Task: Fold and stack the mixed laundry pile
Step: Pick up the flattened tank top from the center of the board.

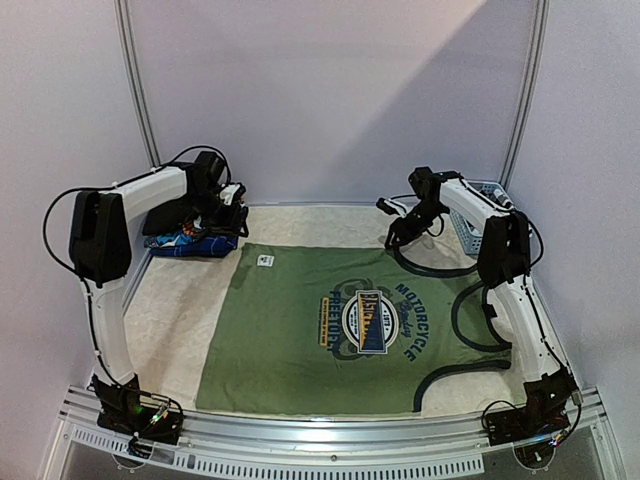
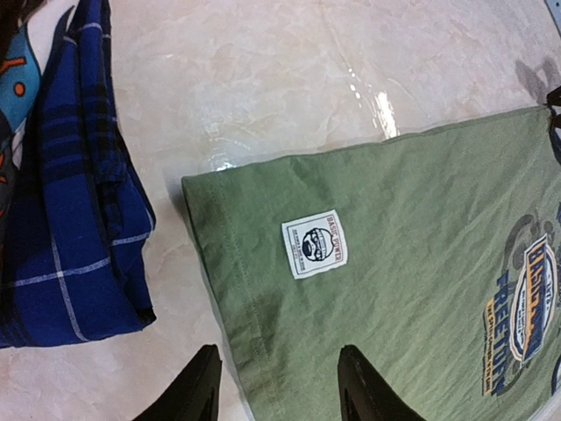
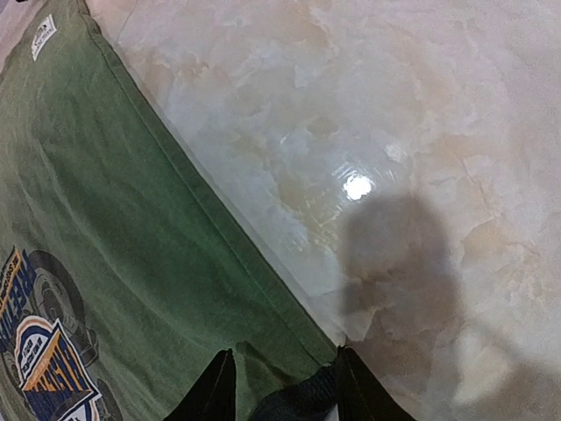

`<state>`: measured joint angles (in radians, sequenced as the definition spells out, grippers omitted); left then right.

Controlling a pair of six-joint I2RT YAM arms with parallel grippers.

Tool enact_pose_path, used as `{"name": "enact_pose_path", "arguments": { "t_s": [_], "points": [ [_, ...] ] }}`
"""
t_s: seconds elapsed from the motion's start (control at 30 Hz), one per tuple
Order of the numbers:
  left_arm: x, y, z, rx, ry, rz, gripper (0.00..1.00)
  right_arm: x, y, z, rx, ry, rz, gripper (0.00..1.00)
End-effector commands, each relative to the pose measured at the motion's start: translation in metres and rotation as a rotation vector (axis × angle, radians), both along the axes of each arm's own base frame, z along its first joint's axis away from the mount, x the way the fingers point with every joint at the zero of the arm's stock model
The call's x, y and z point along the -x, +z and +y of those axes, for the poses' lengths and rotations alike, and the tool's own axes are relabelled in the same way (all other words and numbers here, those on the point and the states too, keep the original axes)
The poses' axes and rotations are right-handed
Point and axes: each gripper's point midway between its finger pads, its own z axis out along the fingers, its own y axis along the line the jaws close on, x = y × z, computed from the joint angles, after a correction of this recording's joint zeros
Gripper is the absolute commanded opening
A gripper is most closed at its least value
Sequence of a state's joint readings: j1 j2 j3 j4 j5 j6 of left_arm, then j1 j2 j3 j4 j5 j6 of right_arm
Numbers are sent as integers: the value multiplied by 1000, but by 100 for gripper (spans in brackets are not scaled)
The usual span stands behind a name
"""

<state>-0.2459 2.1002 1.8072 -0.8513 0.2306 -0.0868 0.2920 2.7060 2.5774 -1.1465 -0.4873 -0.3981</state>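
Open at the olive T-shirt (image 3: 131, 263) by its dark trim, my right hand (image 3: 285, 390) shows only fingertips; my left hand (image 2: 280, 386) hovers open above its hem, fingers cropped.

My top camera looks down over both my arms at the table (image 1: 170, 330); each wrist camera peers closely down, sharing the green T-shirt (image 2: 394, 263).

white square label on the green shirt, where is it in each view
Top external: the white label sits near the T-shirt's far-left corner.
Left wrist: centre of the picture, above the left hand's fingers.
Right wrist: top-left corner, far from that hand.
Shared landmark: the round blue-yellow logo, seen in all three views.
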Motion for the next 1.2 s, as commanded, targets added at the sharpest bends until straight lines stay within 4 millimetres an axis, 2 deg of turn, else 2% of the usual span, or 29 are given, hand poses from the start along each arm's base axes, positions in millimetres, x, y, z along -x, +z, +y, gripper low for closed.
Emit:
{"name": "enact_pose_path", "arguments": {
  "t_s": [0.0, 0.13, 0.27, 0.53, 0.77, 0.9, 1.17],
  "points": [
    [2, 14, 2, 8, 3, -13, 47, 6, -27, -11, 76, 0, 39, 39],
    [4, 18, 2, 12, 1, -21, 47, -4, -27, -17, 133, -17, -15, 39],
    [6, 19, 2, 15, 2, -22, 47, -15, -21, -20, 158, -20, -74, 43],
    [5, 21, 1, 19, -2, -25, 47, 0, -29, -12, 179, 62, -56, 39],
    [3, 22, 1, 19, -3, -32, 47, 6, -38, -15, 208, 87, -37, 31],
    [0, 17, 4, -5, -4, -37, 47, 3, -37, -14, 211, 87, -58, 26],
    [-31, -10, 5, -57, -24, -35, 48, -13, -17, -10, 190, 67, -144, 12]
  ]
}}
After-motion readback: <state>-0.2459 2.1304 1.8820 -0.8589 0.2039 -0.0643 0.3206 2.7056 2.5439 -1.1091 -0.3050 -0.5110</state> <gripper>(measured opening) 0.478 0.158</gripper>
